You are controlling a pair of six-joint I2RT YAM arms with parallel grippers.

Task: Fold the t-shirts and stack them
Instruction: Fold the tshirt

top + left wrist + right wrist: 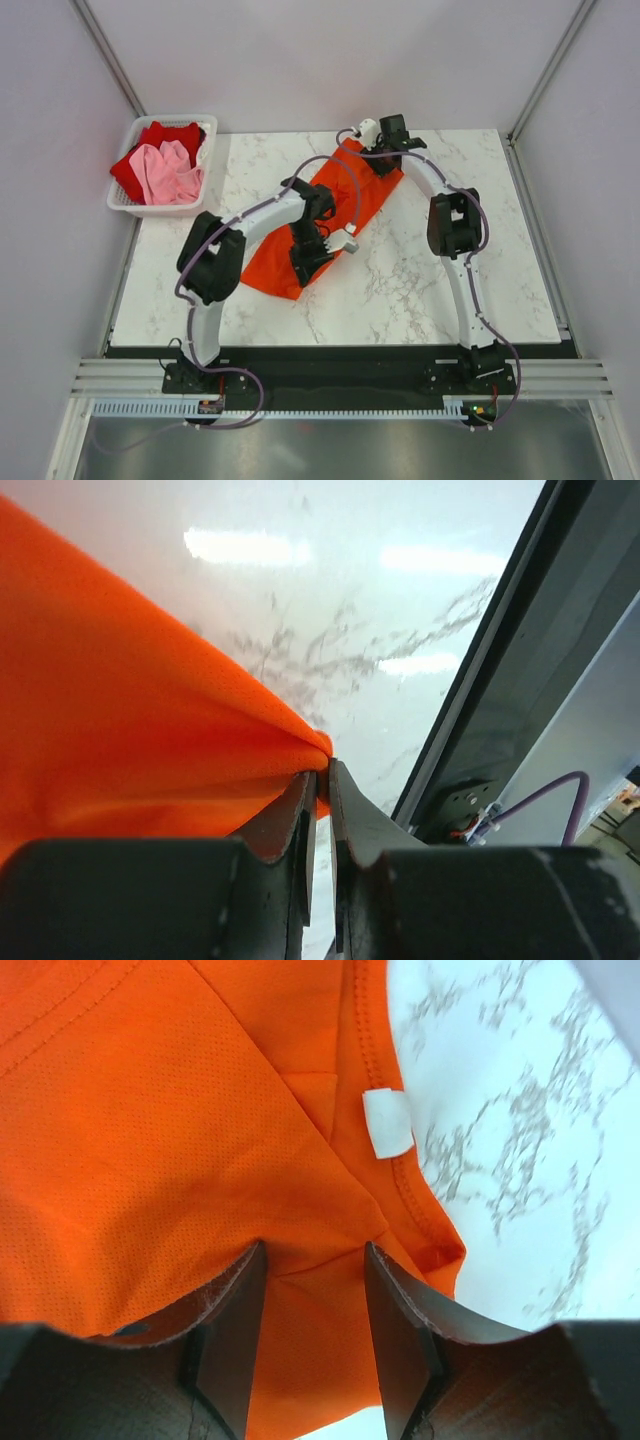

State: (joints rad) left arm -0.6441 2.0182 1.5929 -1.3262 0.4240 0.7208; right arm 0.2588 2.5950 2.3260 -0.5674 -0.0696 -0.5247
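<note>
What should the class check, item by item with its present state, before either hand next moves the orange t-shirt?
1. Left hand pinches the orange t-shirt edge: ok.
2. Right hand grips the collar end: not ok, jaws apart astride the cloth.
3. Shirt flat on the table: cannot tell, arms cover part.
4. Red t-shirt and pink t-shirt out of the way, in the basket: ok.

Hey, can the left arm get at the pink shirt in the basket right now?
Probably not yet: the left gripper is shut on the orange shirt. Nothing blocks the way to the pink shirt in the basket.
</note>
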